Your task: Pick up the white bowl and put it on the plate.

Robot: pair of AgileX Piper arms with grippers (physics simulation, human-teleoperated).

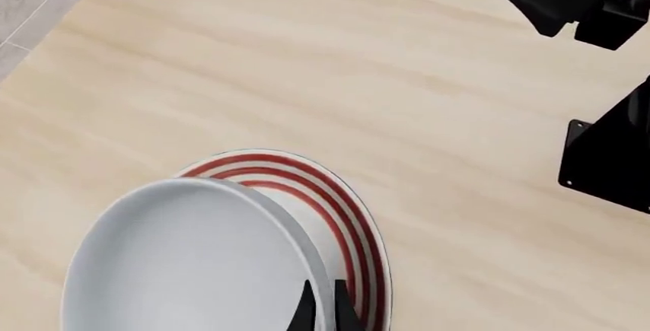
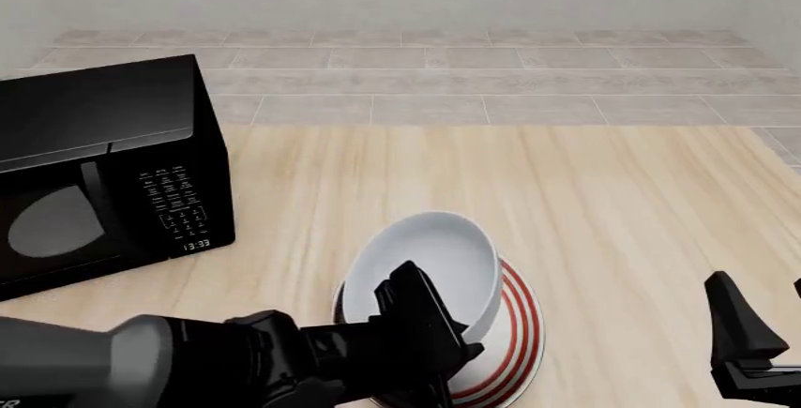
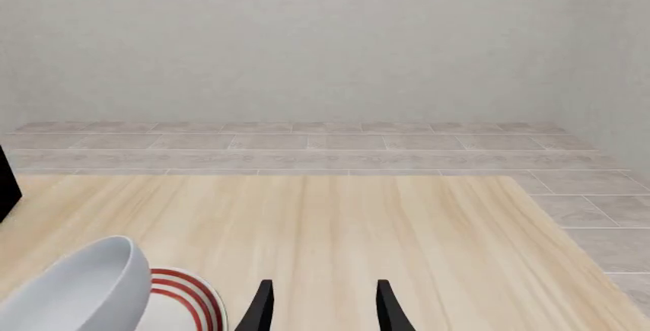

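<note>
The left arm reaches low across the near edge of the tabletop (image 2: 626,192), its dark, blocky links ending at the left tool (image 2: 432,328), which is clamped on the near rim of the white bowl (image 2: 426,263). In the left wrist view the two black fingertips (image 1: 304,312) pinch the bowl's thin wall, one inside and one outside. The bowl is glossy, deep and smooth-sided, tilted so its opening faces the arm, and it sits over the plate (image 2: 520,333); whether its base touches the plate I cannot tell. The plate is flat, round and white with three red rings at its rim, lying on pale wood-grain laminate. The right tool (image 3: 323,304) waits off to the right, its fingers spread with nothing between them. A black microwave (image 2: 107,164) stands far left.
</note>
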